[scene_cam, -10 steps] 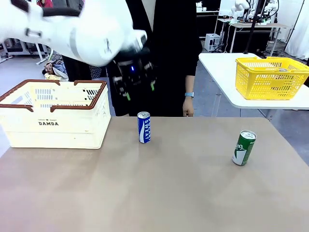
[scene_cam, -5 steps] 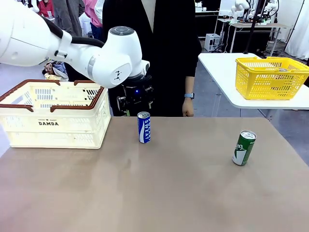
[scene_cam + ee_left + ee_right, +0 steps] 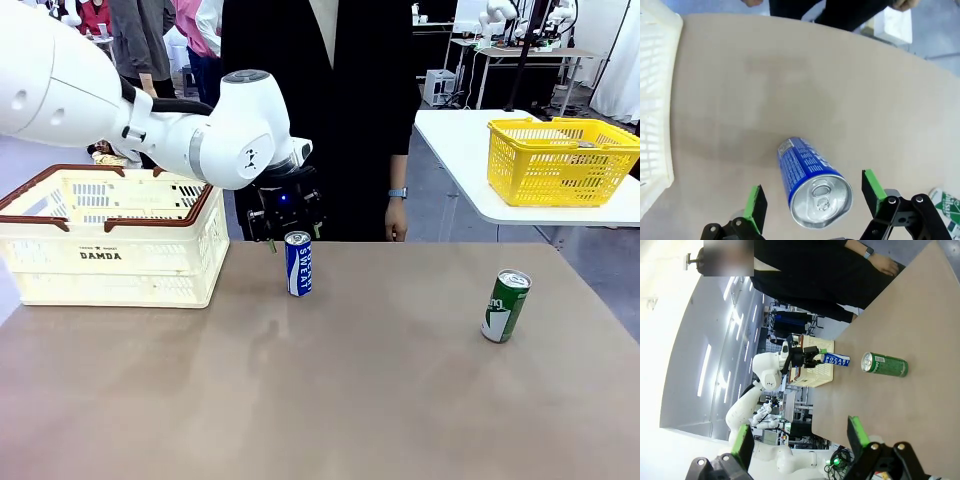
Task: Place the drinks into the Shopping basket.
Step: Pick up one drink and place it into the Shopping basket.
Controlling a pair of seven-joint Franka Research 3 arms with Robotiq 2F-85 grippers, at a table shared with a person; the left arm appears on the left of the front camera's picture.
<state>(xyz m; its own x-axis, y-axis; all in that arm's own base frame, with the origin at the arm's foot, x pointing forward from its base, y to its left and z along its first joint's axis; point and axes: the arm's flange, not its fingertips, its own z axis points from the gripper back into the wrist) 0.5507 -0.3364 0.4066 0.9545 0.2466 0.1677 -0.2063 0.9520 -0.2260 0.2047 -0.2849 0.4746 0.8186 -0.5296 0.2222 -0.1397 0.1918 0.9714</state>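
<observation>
Left tool (image 3: 815, 196): jaws spread, green pads flanking the top of the upright blue can (image 3: 805, 167) without contact. Right tool (image 3: 799, 440): jaws spread, holding nothing. On the table (image 3: 350, 400), the Shopping basket (image 3: 110, 255) stands at 9 o'clock of the blue can. The green can (image 3: 505, 306) stands at 4 o'clock, well apart.

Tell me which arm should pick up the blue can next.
Left. The left claw hangs open over the blue Pocari Sweat can, a green pad on either side of it, with the Shopping basket close by. The right claw is open but far off, nearer the green can.
</observation>
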